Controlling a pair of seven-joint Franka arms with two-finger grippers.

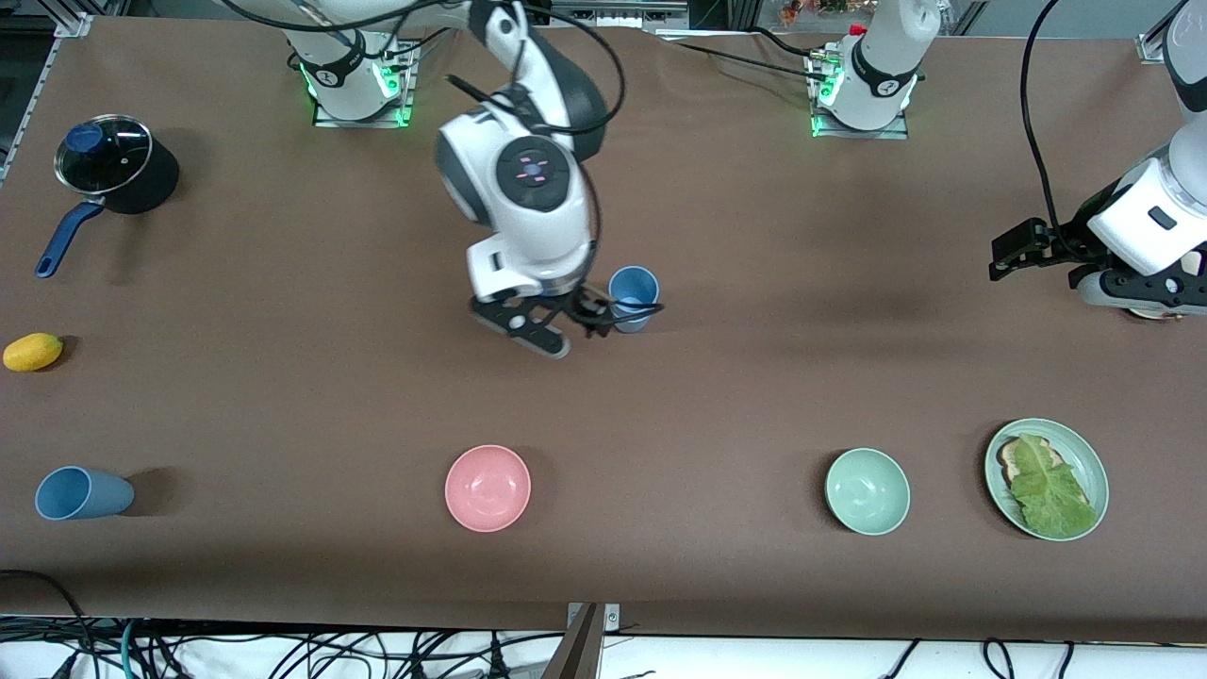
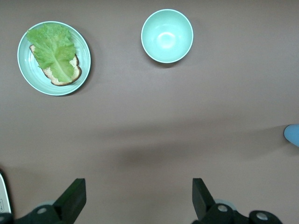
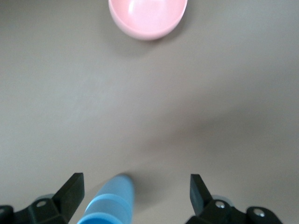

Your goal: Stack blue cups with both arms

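Taking the pink bowl (image 1: 487,488) as the landmark, and starting at the right arm's end of the surface (image 1: 754,377): a grey-blue cup (image 1: 81,493) lies on its side well apart from the bowl, level with it, mouth toward the surface's edge. A lidded pot (image 1: 115,166) and a yellow fruit (image 1: 33,352) sit farther from the front camera than that cup.

Farther from the camera than the pink bowl, toward the middle, the brighter blue cup (image 1: 633,298) stands upright. The right hand (image 1: 564,325) is well above it — fingers (image 3: 70,193) spread wide, nothing gripped.

Toward the left arm's end from the bowl come a green bowl (image 1: 868,491) and a plate (image 1: 1047,478) of toast and lettuce. The left hand (image 2: 138,198) waits above bare surface there, also wide open and empty.

The step looks like a release, and the right hand is already up clear of the rim, so it can swing away without tipping the cup. The fallen cup needs a grip across its body.
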